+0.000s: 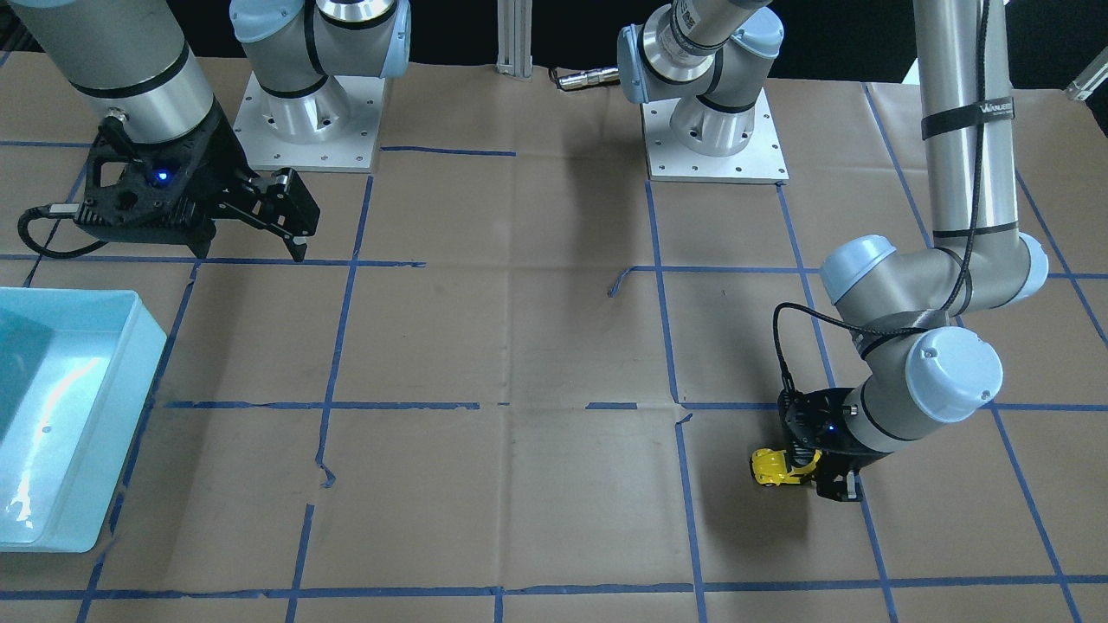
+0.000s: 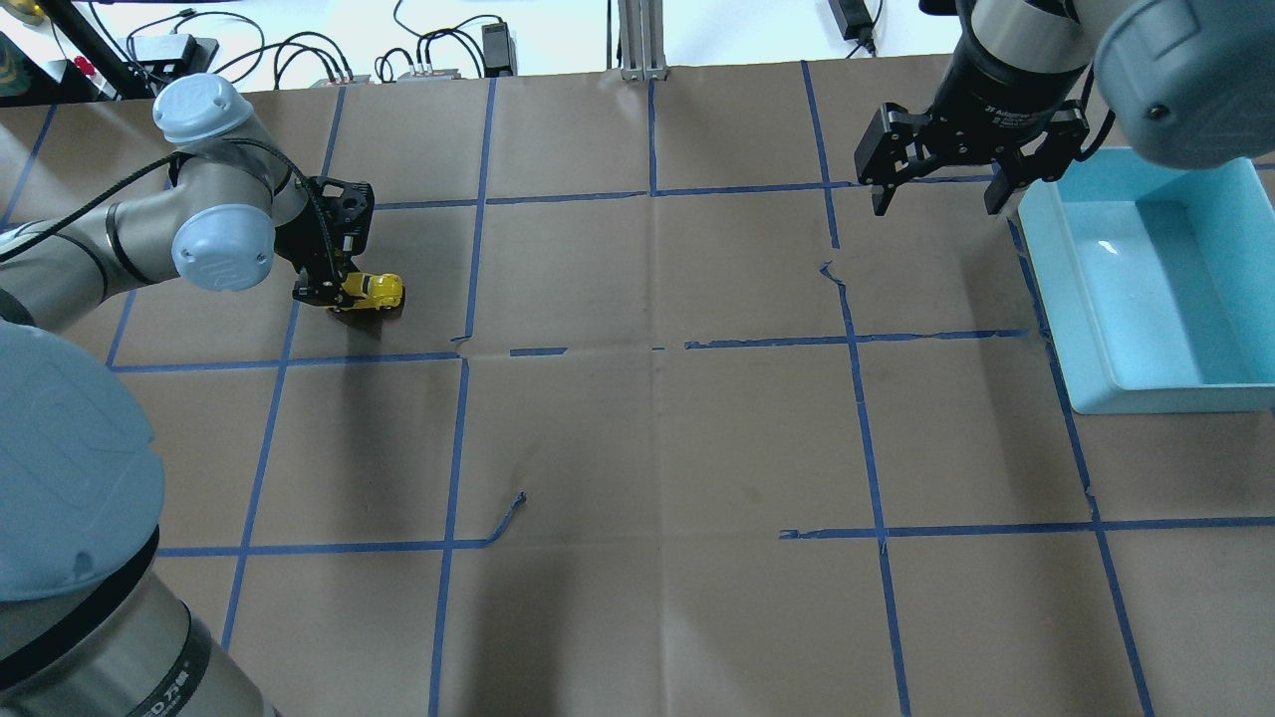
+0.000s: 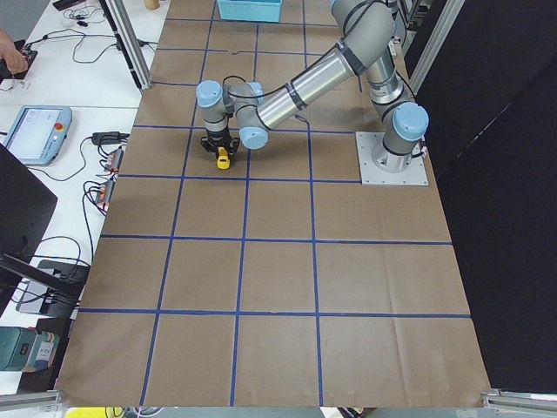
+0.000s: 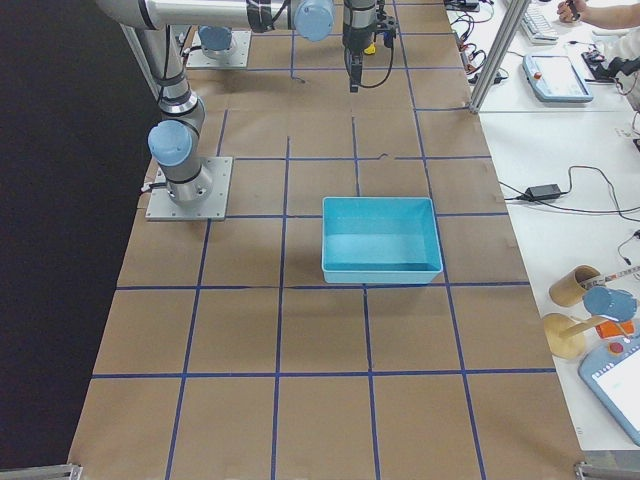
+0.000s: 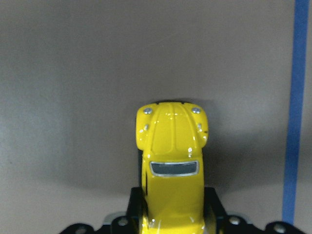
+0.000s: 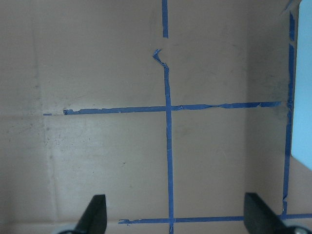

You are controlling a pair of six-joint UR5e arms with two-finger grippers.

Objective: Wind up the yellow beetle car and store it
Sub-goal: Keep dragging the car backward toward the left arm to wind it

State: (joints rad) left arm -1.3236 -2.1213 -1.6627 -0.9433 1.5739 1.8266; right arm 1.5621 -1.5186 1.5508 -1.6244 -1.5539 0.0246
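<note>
The yellow beetle car [image 2: 374,290] is a tiny glossy toy in the table's left half. My left gripper [image 2: 334,286] is shut on its rear half, low over the brown paper. The left wrist view shows the car [image 5: 171,156] from above, nose pointing away, with black fingers [image 5: 213,201] on both sides of its rear. I cannot tell whether its wheels touch the paper. The car also shows in the front-facing view [image 1: 776,467] and in the exterior left view [image 3: 224,159]. My right gripper [image 2: 936,199] is open and empty, hovering beside the blue bin.
A light blue open bin [image 2: 1081,339] stands on the table's right half, also in the front-facing view [image 1: 147,346] and the exterior right view [image 4: 330,245]. Brown paper with a blue tape grid [image 2: 652,344] covers the table. The arm bases [image 1: 714,138] are bolted along the robot's side.
</note>
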